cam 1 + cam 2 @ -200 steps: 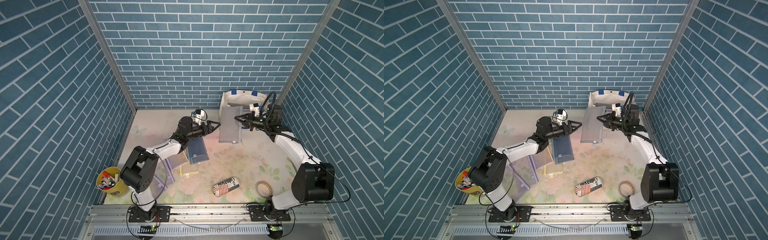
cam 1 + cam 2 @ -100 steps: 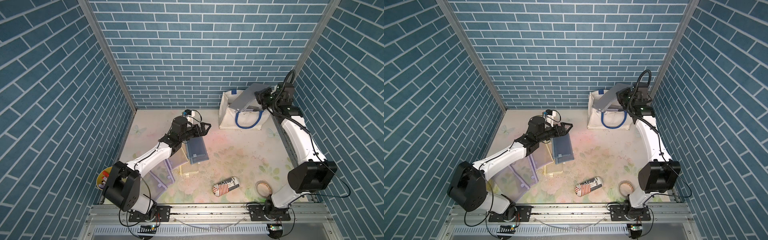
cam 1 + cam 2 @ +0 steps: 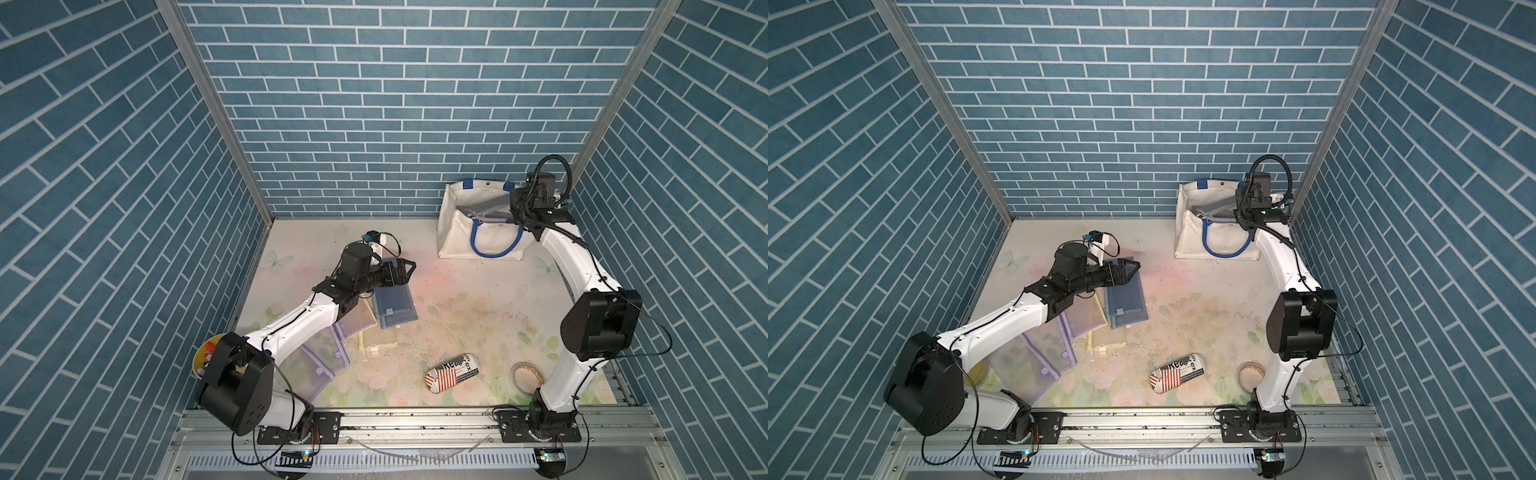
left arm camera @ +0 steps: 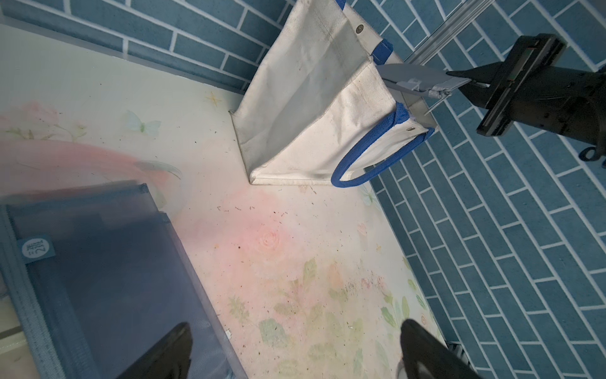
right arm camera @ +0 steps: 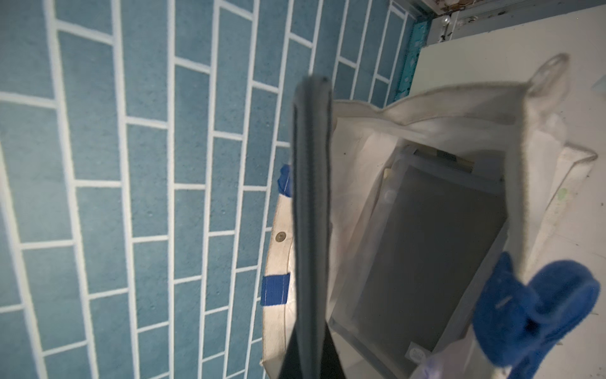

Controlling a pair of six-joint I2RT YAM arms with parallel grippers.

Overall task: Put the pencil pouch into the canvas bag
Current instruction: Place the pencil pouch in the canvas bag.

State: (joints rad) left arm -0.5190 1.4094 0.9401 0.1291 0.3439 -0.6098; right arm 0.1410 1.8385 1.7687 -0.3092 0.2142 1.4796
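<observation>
A pale tabletop (image 3: 478,299), printed with faded flowers and speckled with crumbs, is boxed in on three sides by blue brick-pattern walls (image 3: 395,104). The canvas bag (image 3: 457,237), off-white with blue loop handles, stands upright in the far corner. Its back is against the rear wall and one side is close to the wall by my right arm.

My right fingers (image 4: 454,82) are pinched tight on one end of the grey pencil pouch (image 3: 488,208). The pouch hangs tilted across the bag's open mouth; I cannot tell whether it touches the canvas. Inside the bag, another grey pouch (image 5: 426,246) lies flat on the bottom.

My left fingers (image 3: 409,272) are spread wide and hold nothing. They hover well away from the bag, over blue mesh pouches (image 3: 392,305). Farther from the bag lie clear purple-edged pouches (image 3: 324,357), a printed roll-shaped case (image 3: 451,372) and a ring of tape (image 3: 525,376).

The tabletop between the bag and the mesh pouches is open. Walls hem the bag's mouth on two sides.
</observation>
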